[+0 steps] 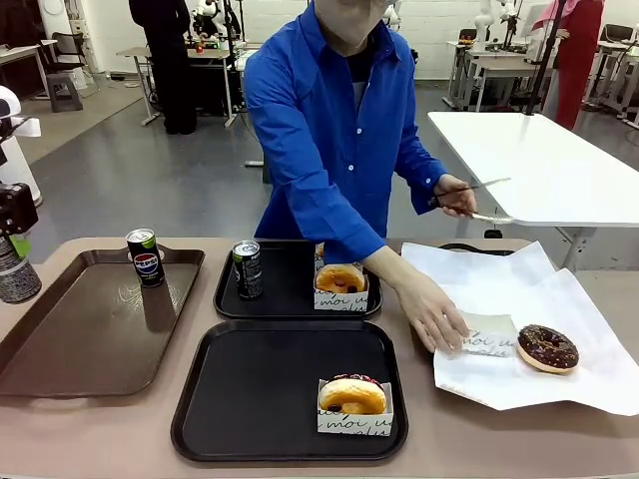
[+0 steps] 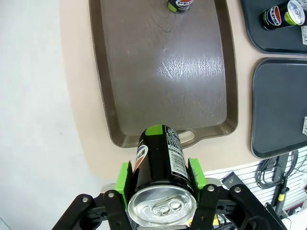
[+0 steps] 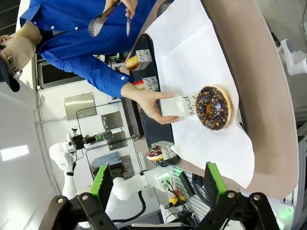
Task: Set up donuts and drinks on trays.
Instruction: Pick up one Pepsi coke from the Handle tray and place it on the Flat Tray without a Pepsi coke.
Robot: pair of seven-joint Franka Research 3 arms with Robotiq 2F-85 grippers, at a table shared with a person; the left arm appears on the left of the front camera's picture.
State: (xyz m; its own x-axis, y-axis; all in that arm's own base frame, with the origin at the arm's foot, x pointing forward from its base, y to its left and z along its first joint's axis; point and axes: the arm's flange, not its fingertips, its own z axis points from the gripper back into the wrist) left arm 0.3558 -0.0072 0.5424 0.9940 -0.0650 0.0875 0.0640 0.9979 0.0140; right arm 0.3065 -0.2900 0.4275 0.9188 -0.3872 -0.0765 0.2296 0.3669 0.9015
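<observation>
My left gripper (image 2: 160,178) is shut on a black drink can (image 2: 160,160), held above the table edge beside the brown tray; the same gripper (image 1: 14,261) and can (image 1: 18,279) sit at the far left. A second can (image 1: 248,269) and a sleeved donut (image 1: 340,279) stand on the far black tray (image 1: 285,304). The near black tray (image 1: 250,399) holds a frosted donut (image 1: 351,397). A chocolate donut (image 1: 547,347) lies on white paper. My right gripper (image 3: 158,184) hangs open off to the side, tilted toward that donut (image 3: 213,108).
A third can (image 1: 146,257) stands on the long brown tray (image 1: 90,329). The person's hand (image 1: 431,311) presses an empty paper sleeve (image 1: 489,334) beside the chocolate donut. Their other hand holds tongs (image 1: 471,188) over the table's far right.
</observation>
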